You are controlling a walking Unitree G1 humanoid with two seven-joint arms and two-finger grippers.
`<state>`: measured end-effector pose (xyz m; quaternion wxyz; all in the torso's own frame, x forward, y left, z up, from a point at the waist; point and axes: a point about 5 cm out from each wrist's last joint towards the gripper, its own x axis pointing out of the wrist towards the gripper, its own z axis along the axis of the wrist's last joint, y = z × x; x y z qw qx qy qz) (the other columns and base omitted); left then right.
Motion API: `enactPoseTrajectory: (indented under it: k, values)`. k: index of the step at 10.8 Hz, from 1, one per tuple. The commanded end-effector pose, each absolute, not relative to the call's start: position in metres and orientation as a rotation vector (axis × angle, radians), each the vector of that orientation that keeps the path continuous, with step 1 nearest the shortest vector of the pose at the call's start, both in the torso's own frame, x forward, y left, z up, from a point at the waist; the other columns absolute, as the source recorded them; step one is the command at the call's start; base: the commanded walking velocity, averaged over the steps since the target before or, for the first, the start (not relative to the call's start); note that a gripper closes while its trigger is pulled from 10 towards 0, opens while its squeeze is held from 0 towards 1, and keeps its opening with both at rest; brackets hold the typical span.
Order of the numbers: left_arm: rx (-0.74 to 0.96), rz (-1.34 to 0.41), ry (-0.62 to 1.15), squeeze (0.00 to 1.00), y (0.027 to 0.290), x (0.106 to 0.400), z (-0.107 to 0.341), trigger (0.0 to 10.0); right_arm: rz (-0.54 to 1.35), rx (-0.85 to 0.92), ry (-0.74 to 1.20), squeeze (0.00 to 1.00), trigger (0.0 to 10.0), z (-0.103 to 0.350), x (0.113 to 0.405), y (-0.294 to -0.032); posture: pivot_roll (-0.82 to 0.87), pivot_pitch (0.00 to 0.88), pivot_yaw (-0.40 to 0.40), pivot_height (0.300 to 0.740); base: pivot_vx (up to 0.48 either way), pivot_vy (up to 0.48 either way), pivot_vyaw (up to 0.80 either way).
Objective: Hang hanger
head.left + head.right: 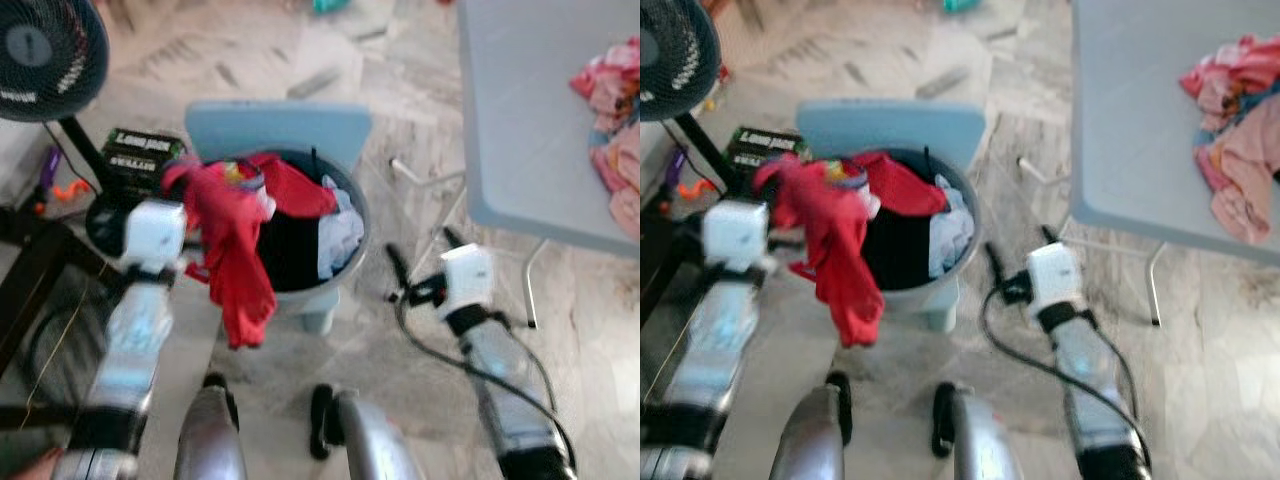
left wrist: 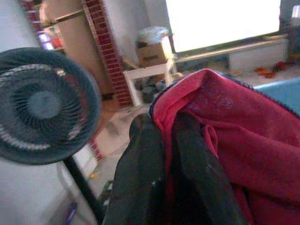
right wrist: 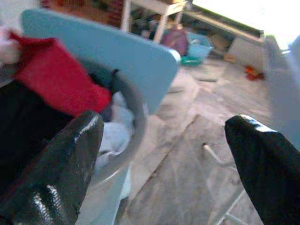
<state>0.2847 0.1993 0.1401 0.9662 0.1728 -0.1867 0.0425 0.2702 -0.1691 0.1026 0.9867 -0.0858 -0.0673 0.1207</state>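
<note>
While the left tool [image 1: 190, 235] sits at left-centre of the frame, clamped on a red garment [image 1: 232, 250], the garment drapes from the tool in front of the rim of the grey laundry basket [image 1: 352, 250] and hangs straight down, long axis vertical. In the left wrist view its fingers [image 2: 140, 183] are pressed together on the red cloth. No hanger can be made out; if there is one, it is hidden in the fabric. The right tool [image 1: 400, 270] sits lower right of the basket, fingers [image 3: 56, 164] spread wide, empty. Left arm is the nearer one. The grey surface [image 1: 520, 110] at upper right carries pink clothes [image 1: 615, 130].
</note>
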Motion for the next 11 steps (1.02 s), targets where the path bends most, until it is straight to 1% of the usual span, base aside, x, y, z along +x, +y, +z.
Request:
enactPoseTrajectory:
  k: [1, 2, 4, 7, 11]
  values:
    - [0.325, 0.118, -0.387, 0.00, 0.202, 0.276, 0.145, 0.0, 0.184, -0.168, -0.149, 0.00, 10.0, 0.108, 0.271, -0.179, 0.02, 0.232, -0.102, 0.740, 0.240, 0.000, 0.00]
    - [0.317, 0.108, -0.370, 0.00, 0.202, 0.266, 0.142, 0.0, 0.138, -0.149, -0.174, 0.00, 10.0, 0.115, 0.275, -0.182, 0.03, 0.218, -0.095, 0.740, 0.240, 0.000, 0.00]
    - [0.283, 0.086, -0.312, 0.00, 0.199, 0.255, 0.132, 0.0, 0.112, -0.128, -0.168, 0.00, 10.0, 0.113, 0.276, -0.183, 0.03, 0.198, -0.092, 0.740, 0.242, 0.000, 0.00]
    - [0.270, 0.094, -0.301, 0.00, 0.197, 0.255, 0.134, 0.0, 0.099, -0.123, -0.156, 0.00, 10.0, 0.108, 0.274, -0.183, 0.04, 0.177, -0.091, 0.740, 0.290, 0.000, 0.00]
    - [0.267, 0.085, -0.298, 0.00, 0.196, 0.258, 0.138, 0.0, 0.128, -0.146, -0.178, 0.00, 10.0, 0.112, 0.280, -0.178, 0.04, 0.171, -0.084, 0.740, 0.335, 0.000, 0.00]
